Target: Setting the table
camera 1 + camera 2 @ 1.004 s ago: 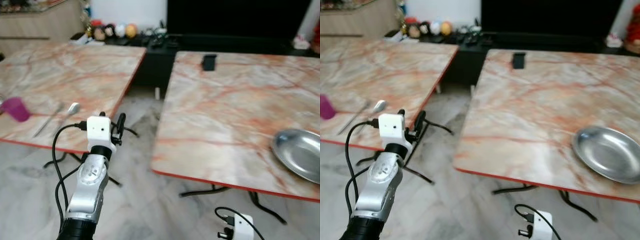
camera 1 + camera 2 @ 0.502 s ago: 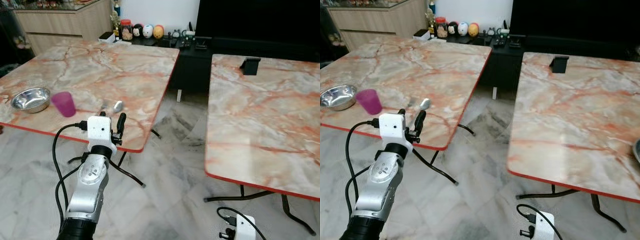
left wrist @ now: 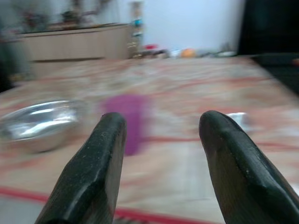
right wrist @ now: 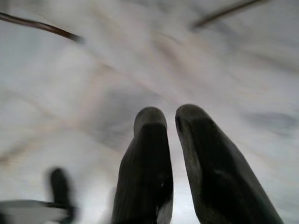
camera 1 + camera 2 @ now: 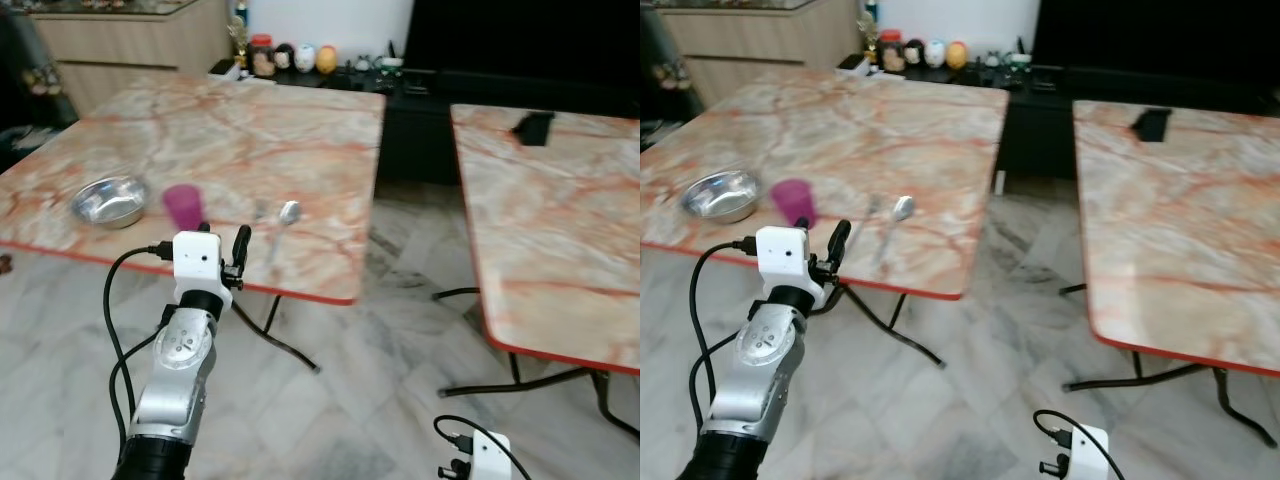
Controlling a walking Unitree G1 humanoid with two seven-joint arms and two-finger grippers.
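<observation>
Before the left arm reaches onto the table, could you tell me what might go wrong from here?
1. The purple cup stands beside the steel bowl; the open left hand could tip it.
2. The spoon lies near the table edge and might be swept off.
3. The wrist view is blurred, so aim may be poor.

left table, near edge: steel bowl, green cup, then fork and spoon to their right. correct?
Not quite: the cup is magenta, not green, as the right eye view shows. The rest holds: on the left table the steel bowl sits near the front edge, the cup stands just right of it, and the fork and spoon lie further right.
</observation>
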